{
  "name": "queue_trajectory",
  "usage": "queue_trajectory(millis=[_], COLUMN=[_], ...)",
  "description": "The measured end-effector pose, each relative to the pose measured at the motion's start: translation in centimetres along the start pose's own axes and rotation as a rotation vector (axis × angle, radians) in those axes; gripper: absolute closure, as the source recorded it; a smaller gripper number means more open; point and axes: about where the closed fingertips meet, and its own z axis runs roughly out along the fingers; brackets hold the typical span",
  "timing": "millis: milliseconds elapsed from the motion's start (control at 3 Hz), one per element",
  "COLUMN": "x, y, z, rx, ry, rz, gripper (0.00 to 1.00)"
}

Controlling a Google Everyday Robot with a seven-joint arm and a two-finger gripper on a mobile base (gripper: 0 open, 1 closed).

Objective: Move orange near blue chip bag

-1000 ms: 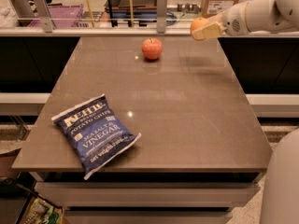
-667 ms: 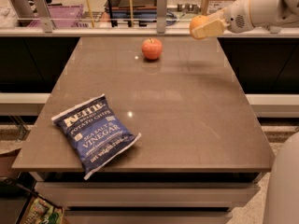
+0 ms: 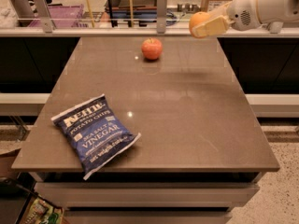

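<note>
The orange (image 3: 198,19) is held in my gripper (image 3: 203,25), which is shut on it and hangs in the air above the table's far right side. My white arm reaches in from the upper right. The blue chip bag (image 3: 94,133) lies flat near the table's front left corner, far from the orange. Its white lettering faces up.
A red apple (image 3: 152,48) sits on the brown table (image 3: 187,120) near the far edge, left of my gripper. A counter with rails and shelving (image 3: 140,29) runs behind the table. The table edges drop to the floor at front and right.
My gripper with the orange has moved slightly left and a little higher. The apple and the chip bag have not moved.
</note>
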Motion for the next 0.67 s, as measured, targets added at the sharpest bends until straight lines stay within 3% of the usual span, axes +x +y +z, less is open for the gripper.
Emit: queue_trajectory(millis=[667], x=[0.2], y=[5.0], z=[-1.0], rx=[-0.007], ry=[-0.004], rz=[-0.003], gripper=[1.00])
